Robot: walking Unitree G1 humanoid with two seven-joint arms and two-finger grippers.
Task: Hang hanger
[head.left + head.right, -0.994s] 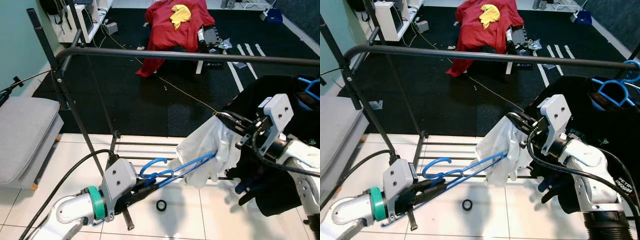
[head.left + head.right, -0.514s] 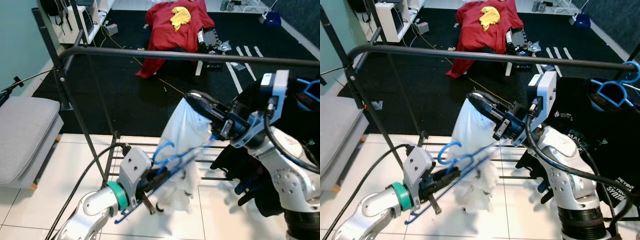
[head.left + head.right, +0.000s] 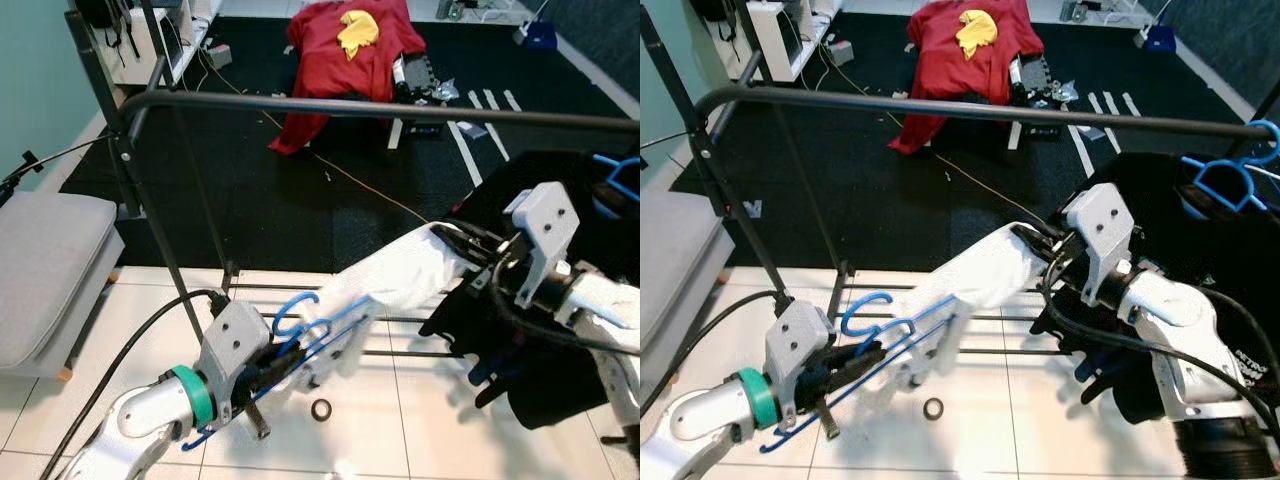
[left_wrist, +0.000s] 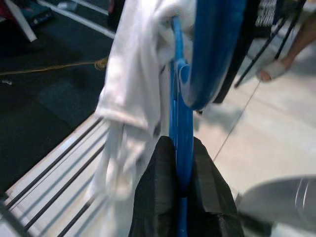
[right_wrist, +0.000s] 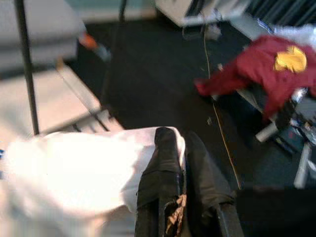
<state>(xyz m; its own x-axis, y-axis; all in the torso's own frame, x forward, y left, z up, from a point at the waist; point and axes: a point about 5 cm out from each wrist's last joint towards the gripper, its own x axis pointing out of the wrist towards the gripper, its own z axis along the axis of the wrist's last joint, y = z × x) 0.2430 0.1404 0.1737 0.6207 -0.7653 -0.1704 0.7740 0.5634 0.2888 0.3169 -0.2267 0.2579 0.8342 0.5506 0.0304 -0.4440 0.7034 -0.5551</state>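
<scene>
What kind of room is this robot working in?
Probably a lived-in room at home used for laundry: a black clothes rail, a black T-shirt on a blue hanger, and a red garment on the dark carpet.

Two blue hangers (image 3: 875, 330) (image 3: 1225, 175), one white garment (image 3: 975, 275), one rail (image 3: 970, 108).

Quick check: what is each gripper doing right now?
Left gripper: shut on the blue hanger.
Right gripper: shut on the white garment.

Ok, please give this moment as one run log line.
left gripper: shut on blue hanger | right gripper: shut on white garment | rail: hanger not hung
</scene>
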